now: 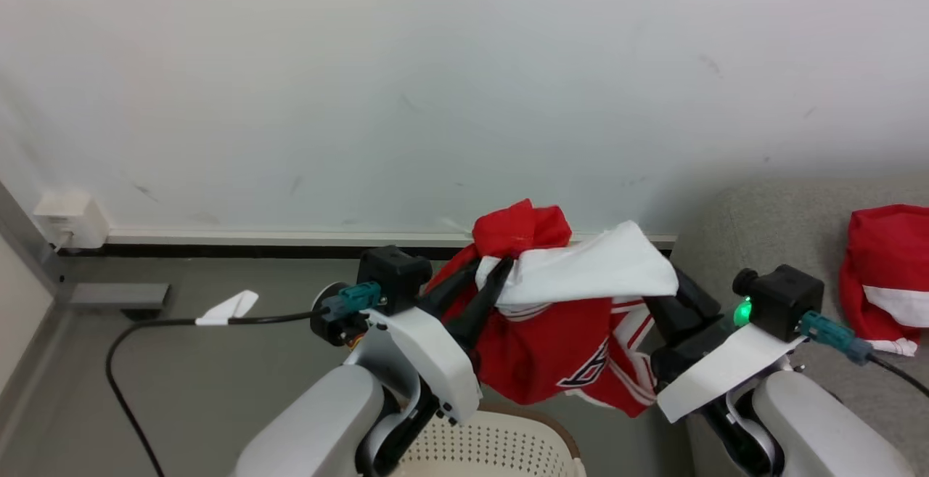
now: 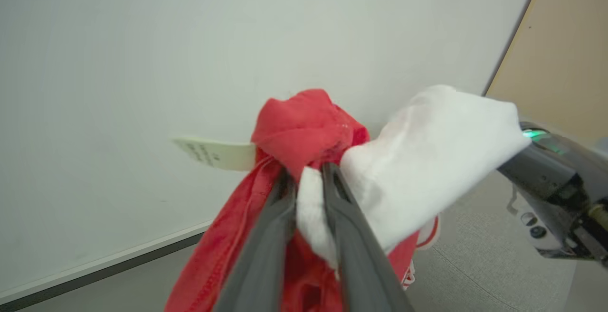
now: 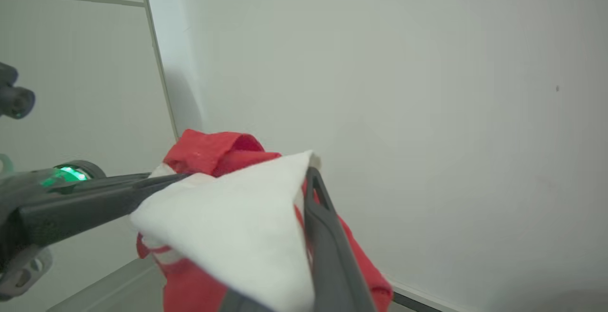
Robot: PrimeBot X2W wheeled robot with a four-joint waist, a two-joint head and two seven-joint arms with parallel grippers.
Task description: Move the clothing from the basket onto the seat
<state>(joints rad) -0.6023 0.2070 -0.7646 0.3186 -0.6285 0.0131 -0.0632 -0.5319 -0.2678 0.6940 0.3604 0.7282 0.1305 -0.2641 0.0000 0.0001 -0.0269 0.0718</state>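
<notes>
The grey seat (image 1: 769, 245) stands at the right, with one red garment (image 1: 889, 266) lying on it. The basket (image 1: 501, 448) sits below the arms. The clothing (image 1: 551, 346) hangs above the basket, clenched in the right tool. The right tool (image 3: 311, 181) lies half under the white panel, and its grip is shut on the cloth.

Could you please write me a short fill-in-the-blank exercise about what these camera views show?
1. The right gripper is ____ on the lifted red-and-white fabric garment.
2. Below that garment stands the cream-white perforated plastic laundry ____.
3. On the light grey woven sofa lies a second garment, red and ____.
4. The small light on the right wrist glows ____.
Missing words: shut; basket; white; green.
</notes>
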